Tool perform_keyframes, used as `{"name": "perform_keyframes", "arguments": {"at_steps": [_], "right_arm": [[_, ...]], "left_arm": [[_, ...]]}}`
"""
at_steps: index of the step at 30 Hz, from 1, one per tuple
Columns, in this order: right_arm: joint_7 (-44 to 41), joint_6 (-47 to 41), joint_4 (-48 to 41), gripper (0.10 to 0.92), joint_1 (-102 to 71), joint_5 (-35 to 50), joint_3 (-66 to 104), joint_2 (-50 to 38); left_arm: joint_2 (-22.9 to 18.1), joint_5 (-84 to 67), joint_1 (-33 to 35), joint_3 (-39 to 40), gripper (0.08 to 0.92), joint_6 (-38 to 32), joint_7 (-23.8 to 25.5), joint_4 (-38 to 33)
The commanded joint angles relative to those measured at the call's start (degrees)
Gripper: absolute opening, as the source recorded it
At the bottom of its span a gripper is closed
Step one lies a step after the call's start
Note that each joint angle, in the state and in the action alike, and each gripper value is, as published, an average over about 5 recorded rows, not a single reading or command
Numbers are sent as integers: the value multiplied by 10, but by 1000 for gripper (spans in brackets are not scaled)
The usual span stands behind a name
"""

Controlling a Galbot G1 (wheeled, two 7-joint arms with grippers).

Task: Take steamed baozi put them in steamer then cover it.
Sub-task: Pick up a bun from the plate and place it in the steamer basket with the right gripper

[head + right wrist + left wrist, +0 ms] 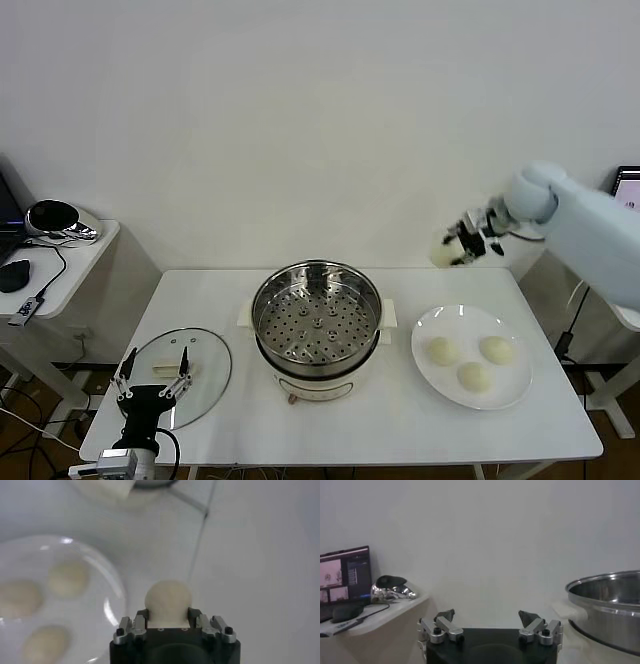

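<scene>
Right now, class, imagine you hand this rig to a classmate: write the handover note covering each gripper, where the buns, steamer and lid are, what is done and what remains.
Right gripper: shut on one baozi, raised above the table's far right, beyond the plate.
Left gripper: open, empty, parked high over the glass lid at the table's left.
Three baozi lie on the plate. The steamer stands mid-table, uncovered, its tray bare.
Done: first bun picked up.
Left: place all four buns in the steamer, then set the lid on it.
</scene>
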Motion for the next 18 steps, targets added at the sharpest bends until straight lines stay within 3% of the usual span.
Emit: {"name": "perform_keyframes", "arguments": {"at_steps": [1, 6, 18], "right_arm": [[8, 55, 39, 501, 145, 94, -140, 117], [37, 101, 54, 496, 118, 66, -170, 186], [95, 239, 3, 492, 48, -103, -198, 272]], "left_arm": [[-1, -12, -1, -6, 823, -1, -1, -1], [-5, -13, -3, -11, 823, -1, -2, -2], [-14, -13, -9, -13, 823, 3, -2, -6]]}}
